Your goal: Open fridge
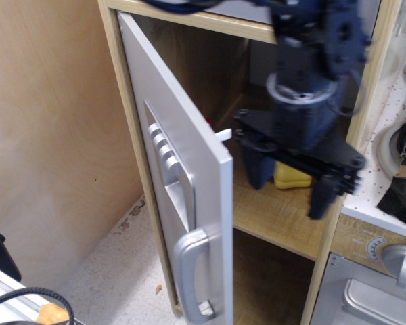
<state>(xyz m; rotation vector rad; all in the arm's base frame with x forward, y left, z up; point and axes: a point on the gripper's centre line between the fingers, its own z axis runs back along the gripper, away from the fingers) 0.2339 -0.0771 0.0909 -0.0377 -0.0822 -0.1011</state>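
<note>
The fridge's grey door hangs from the left side of its light wood frame and stands swung far out, seen almost edge-on. Its silver loop handle and recessed dispenser panel face left. Inside, a wooden shelf carries a yellow object. My dark blue gripper hangs blurred in front of the open cabinet, right of the door's free edge and apart from it. Its two fingers point down and stand spread, with nothing between them.
The smaller grey oven door with a dial above it sits at the lower right, under a white perforated counter. A plywood wall stands to the left. Black cables and a metal rail lie at the bottom left on the speckled floor.
</note>
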